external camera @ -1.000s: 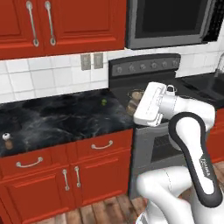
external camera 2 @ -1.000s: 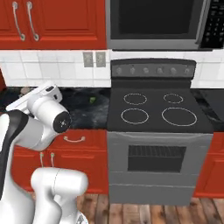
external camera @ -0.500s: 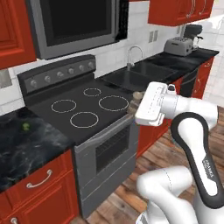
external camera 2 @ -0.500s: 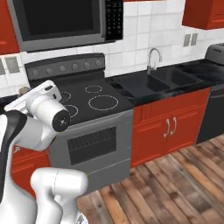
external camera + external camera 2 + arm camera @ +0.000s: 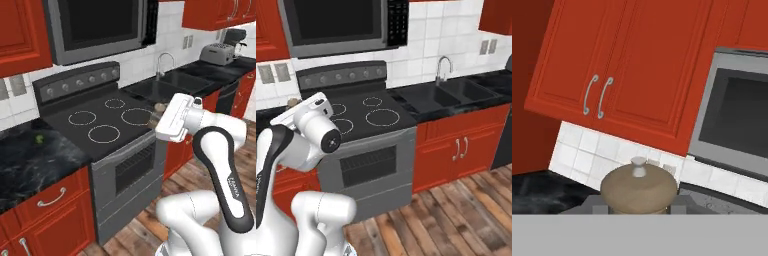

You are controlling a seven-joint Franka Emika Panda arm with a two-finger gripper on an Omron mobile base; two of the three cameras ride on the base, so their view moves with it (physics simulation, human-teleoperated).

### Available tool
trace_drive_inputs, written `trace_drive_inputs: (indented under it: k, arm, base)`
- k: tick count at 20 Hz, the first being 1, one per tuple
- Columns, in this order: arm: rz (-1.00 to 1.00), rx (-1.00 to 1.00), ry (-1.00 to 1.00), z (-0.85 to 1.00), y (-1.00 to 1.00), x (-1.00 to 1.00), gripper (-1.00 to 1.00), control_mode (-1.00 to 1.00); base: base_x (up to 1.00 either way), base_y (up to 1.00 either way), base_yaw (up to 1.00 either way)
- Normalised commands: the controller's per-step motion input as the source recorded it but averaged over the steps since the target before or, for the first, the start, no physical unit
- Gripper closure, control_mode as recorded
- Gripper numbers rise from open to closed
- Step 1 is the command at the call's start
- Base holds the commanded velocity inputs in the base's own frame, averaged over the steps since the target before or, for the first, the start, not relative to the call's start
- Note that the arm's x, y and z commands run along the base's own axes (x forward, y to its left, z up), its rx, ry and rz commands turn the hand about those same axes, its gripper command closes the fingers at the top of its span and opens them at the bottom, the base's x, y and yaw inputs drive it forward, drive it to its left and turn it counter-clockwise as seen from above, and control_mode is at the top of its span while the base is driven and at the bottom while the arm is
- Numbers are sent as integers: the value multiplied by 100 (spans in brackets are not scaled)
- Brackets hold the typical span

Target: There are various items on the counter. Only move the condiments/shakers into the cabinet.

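The base has swung round since half a second ago, so both base views have slid sideways: the stove (image 5: 102, 127) now sits nearer the middle of the left base view and the sink (image 5: 456, 95) has come further into the right one, while the arm keeps its raised pose. The tan wooden shaker (image 5: 639, 187) is up off the counter (image 5: 30, 160), carried in the gripper (image 5: 159, 116); in the hand view its rounded top with a small metal knob sits low in the middle, right against the camera, and in the left base view a bit of it pokes out past the white hand above the stove's front right corner. The fingers are closed on it, though their tips are hidden behind the shaker. Beyond the shaker the hand view looks up at a red cabinet (image 5: 627, 65) with two doors shut and a pair of grey bar handles (image 5: 597, 96), white tiles below it, and a microwave (image 5: 734, 110) to one side
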Motion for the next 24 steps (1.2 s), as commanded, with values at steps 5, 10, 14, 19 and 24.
trace_drive_inputs:
  k: [5, 10, 14, 19, 24]
  arm:
    - [0, 0, 0, 0, 0, 0, 100, 100]
    - [0, 0, 0, 0, 0, 0, 100, 100]
    - [0, 0, 0, 0, 0, 0, 100, 100]
    - [0, 0, 0, 0, 0, 0, 100, 100]
    - [0, 0, 0, 0, 0, 0, 100, 100]
  base:
    - [-40, -26, 86]
    - [-35, -21, 88]
    - [-24, -5, 93]
    - [-33, -10, 91]
    - [-58, -20, 84]
